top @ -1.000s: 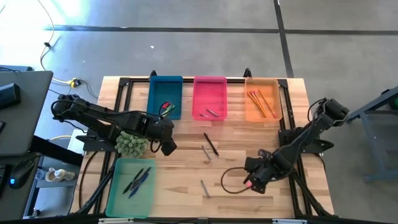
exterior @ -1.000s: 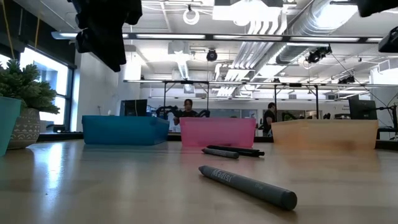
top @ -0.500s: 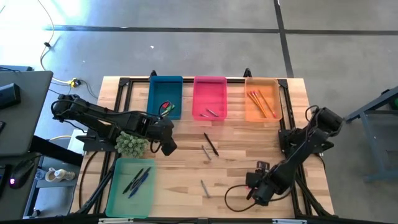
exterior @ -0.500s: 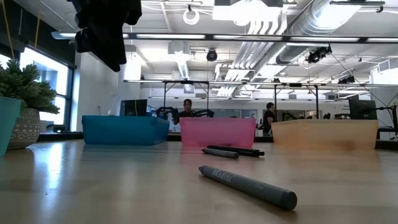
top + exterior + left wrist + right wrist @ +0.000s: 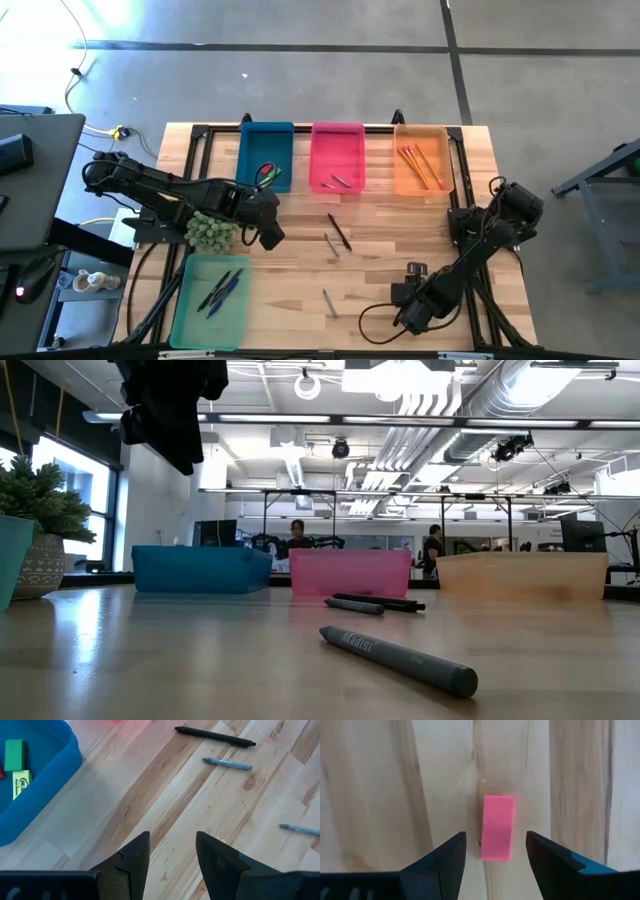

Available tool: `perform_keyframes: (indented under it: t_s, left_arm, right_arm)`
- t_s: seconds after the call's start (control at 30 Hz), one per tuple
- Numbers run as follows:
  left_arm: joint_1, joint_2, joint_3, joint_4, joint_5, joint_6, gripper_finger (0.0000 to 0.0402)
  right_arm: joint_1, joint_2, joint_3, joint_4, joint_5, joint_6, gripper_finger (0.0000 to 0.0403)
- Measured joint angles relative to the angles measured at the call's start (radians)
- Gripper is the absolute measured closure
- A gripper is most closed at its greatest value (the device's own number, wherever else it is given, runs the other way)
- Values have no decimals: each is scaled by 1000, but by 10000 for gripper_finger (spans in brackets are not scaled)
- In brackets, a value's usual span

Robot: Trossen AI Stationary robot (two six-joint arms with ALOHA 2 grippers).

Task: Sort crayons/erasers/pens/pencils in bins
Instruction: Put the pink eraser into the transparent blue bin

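A pink eraser lies flat on the wood near the table's near right. My right gripper is open above it, one finger on either side, with a gap to each. In the high view the right gripper hides the eraser. My left gripper is open and empty over the table left of centre. A black pen and two grey crayons lie loose mid-table. The blue bin holds erasers, the pink bin crayons, the orange bin pencils, the green bin pens.
A potted plant stands at the left, beside my left gripper and above the green bin. The three far bins stand in a row along the far edge. A black cable loops out over the wood from my right gripper. People show in the room behind.
My right gripper has gone toward the table's near edge and now covers the pink eraser in the high view. The eraser has stayed where it was.
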Motion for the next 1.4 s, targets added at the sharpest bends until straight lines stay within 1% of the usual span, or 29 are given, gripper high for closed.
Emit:
perform_keyframes:
  t_s: [0.1, 0.17, 0.27, 0.47, 0.53, 0.63, 0.77, 0.93, 1.07, 1.4]
  left_arm:
    - [0, 0, 0, 0, -2, 0, 255]
    - [0, 0, 0, 0, -3, 0, 255]
    - [0, 0, 0, 0, -2, 0, 255]
    - [-1, 0, 0, 0, -2, 1, 255]
    - [-1, 0, 0, -1, -2, 1, 255]
    - [-2, 0, 0, -2, 1, 10, 255]
    - [-14, 0, 0, -29, 10, 15, 255]
    - [-34, 0, 0, -99, 32, 9, 255]
    - [-54, 0, 0, -117, 32, 18, 255]
    - [-141, 0, 0, -117, 65, 114, 255]
  right_arm:
    - [-5, 25, 0, 0, -4, 0, 206]
    - [-15, 38, 2, 4, -31, -6, 206]
    - [-32, 56, 5, 8, -72, -41, 206]
    - [-65, 62, 3, 11, -122, -111, 208]
    - [-74, 63, 3, 11, -136, -126, 217]
    - [-80, 63, 2, 6, -134, -121, 246]
    - [-82, 64, 2, -5, -123, -74, 287]
    - [-79, 65, 2, -6, -111, -30, 321]
    - [-79, 65, 1, -2, -107, 5, 333]
    - [-79, 53, 21, -15, -102, 91, 335]
